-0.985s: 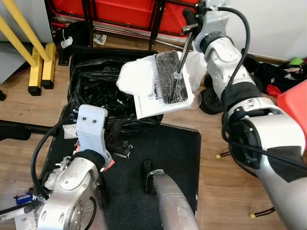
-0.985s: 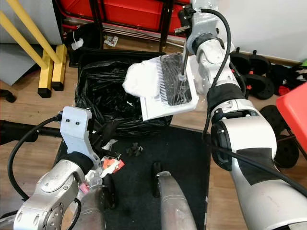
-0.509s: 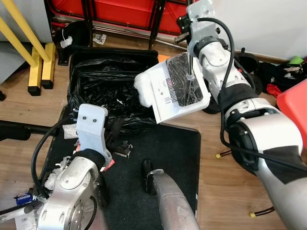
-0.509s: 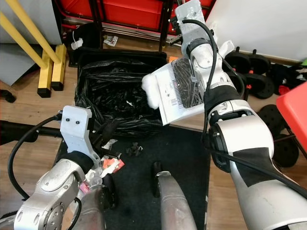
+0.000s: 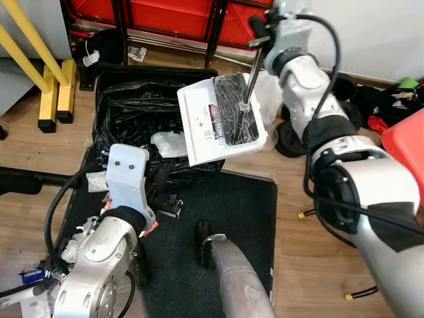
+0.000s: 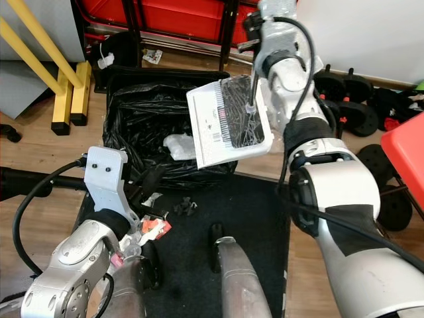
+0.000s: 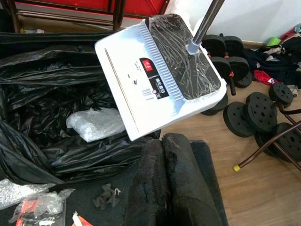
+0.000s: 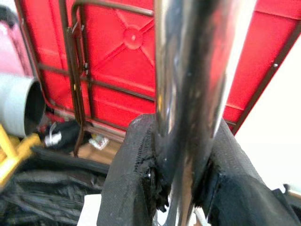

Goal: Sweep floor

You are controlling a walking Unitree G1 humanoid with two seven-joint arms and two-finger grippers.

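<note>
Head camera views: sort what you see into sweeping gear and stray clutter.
Sweeping job:
- white dustpan, held over the bag by its metal handle in the right claw
- black rubbish bag
- white wad lying in the bag

Lying about:
- weight plates
- yellow stand
- red panel
- black mat

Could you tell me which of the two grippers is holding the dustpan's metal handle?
The right gripper: its black fingers are clamped on the metal handle, holding the white dustpan over the black trash bag. The left gripper is shut on nothing.

Silver jointed arms, looping black cables, screwed grey wrist plate, black fabric-padded jaws.
</note>
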